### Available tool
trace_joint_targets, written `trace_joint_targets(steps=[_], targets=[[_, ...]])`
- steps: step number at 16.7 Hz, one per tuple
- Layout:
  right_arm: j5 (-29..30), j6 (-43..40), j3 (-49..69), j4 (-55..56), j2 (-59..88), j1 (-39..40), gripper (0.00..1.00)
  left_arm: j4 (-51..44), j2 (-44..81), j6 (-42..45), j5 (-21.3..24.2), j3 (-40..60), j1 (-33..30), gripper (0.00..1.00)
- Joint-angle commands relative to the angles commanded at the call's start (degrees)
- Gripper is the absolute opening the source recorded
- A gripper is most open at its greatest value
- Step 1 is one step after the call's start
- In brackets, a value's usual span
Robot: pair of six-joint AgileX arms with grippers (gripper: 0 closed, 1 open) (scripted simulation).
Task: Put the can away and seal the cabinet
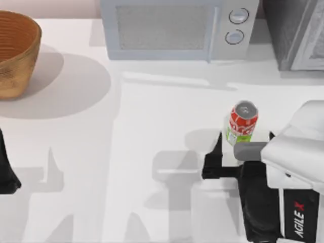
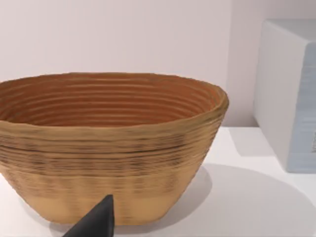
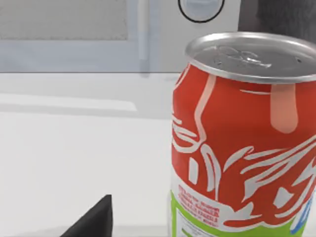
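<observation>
The red can (image 1: 243, 123) with a silver top and green base band stands upright on the white table, right of centre. My right gripper (image 1: 244, 143) is open just on the near side of it, one black finger on each side of the can's base. The can (image 3: 242, 143) looms close in the right wrist view, with one dark fingertip (image 3: 96, 219) off to its side. The dark grey speckled cabinet (image 1: 293, 30) stands at the back right corner, its lighter door panel (image 1: 316, 45) at the frame edge. My left gripper (image 1: 6, 174) is parked at the table's left edge.
A pale grey microwave (image 1: 177, 28) with two round knobs stands at the back centre, left of the cabinet. A woven wooden bowl (image 1: 15, 50) sits at the back left, close ahead of the left wrist camera as the bowl (image 2: 108, 143).
</observation>
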Motion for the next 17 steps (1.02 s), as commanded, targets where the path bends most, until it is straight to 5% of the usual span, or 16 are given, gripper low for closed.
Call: trace_joint_targets(steps=[17], targets=[[-8.4, -1.7, 10.5, -7.0, 2.2, -8.5, 1.0, 0.0, 0.0, 0.0, 0.0, 0.0, 0.0, 1.0]])
